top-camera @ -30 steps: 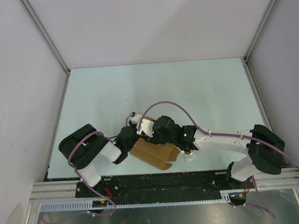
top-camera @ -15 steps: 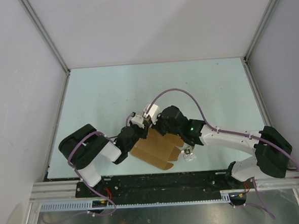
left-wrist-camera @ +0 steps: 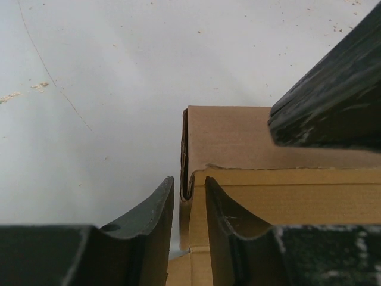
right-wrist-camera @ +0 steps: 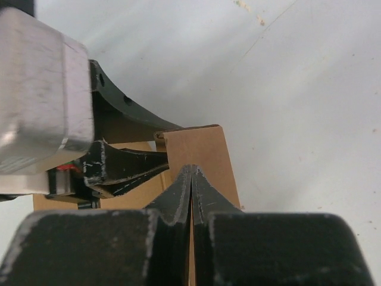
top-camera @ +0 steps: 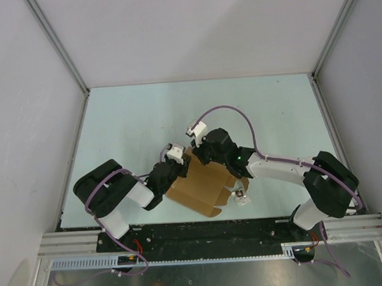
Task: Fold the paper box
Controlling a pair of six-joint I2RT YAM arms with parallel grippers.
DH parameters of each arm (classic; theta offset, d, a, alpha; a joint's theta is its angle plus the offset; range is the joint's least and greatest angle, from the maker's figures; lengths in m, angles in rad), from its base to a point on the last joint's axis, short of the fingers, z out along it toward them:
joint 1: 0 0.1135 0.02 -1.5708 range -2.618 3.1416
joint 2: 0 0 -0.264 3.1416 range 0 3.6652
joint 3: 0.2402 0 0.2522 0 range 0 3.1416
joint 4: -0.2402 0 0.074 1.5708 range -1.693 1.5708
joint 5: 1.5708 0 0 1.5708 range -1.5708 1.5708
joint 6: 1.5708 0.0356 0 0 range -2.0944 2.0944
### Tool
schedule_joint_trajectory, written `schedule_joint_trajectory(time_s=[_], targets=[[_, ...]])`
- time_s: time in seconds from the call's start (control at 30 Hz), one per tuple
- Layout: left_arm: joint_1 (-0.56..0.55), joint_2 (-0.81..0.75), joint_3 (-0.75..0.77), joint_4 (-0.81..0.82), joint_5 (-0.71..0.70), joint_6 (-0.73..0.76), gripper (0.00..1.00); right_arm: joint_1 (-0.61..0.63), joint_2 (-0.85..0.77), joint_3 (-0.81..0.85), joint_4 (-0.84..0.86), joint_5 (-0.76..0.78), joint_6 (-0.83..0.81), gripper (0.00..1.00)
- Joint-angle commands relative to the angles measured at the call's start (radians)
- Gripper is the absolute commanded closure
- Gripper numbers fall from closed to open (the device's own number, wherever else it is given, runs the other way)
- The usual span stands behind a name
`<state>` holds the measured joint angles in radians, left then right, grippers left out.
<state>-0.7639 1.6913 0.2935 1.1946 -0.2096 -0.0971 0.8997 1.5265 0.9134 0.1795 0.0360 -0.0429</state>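
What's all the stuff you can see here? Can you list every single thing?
paper box: one, brown, on the table near its front edge, between the two claws
small object: one, white-grey, on the table just right of the box
table: one, pale green, in the middle
walls: three, white, left, back and right of the table
metal rails: silver, along the near edge
cables: two, purple, one along each arm
arms: two, black and white, bases at the near edge
left claw: one, black, open, fingers either side of a box wall
right claw: one, black, shut, tips at a box flap
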Motion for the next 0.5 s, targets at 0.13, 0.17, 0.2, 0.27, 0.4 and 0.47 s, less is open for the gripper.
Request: schedule_joint_trajectory(time_s=[0.13, 0.17, 0.2, 0.27, 0.4, 0.47], targets=[[-0.006, -0.033, -0.017, 0.043, -0.01, 0.007, 0.68, -0.004, 0.063, -0.001, 0.071, -0.025, 0.038, 1.0], [-0.008, -0.033, -0.019, 0.043, -0.008, 0.007, 0.68, -0.005, 0.066, -0.001, 0.061, -0.027, 0.038, 1.0], [-0.008, -0.035, -0.02, 0.043, -0.007, 0.004, 0.68, -0.004, 0.069, -0.001, 0.057, -0.025, 0.038, 1.0], [-0.008, -0.036, -0.025, 0.043, -0.008, 0.002, 0.68, -0.002, 0.08, -0.001, 0.045, -0.025, 0.038, 1.0], [-0.008, -0.044, -0.036, 0.043, -0.01, 0.004, 0.68, 0.002, 0.092, -0.001, 0.031, -0.025, 0.038, 1.0], [-0.008, -0.044, -0.039, 0.043, -0.017, 0.007, 0.68, 0.002, 0.095, -0.001, 0.029, -0.027, 0.038, 1.0]])
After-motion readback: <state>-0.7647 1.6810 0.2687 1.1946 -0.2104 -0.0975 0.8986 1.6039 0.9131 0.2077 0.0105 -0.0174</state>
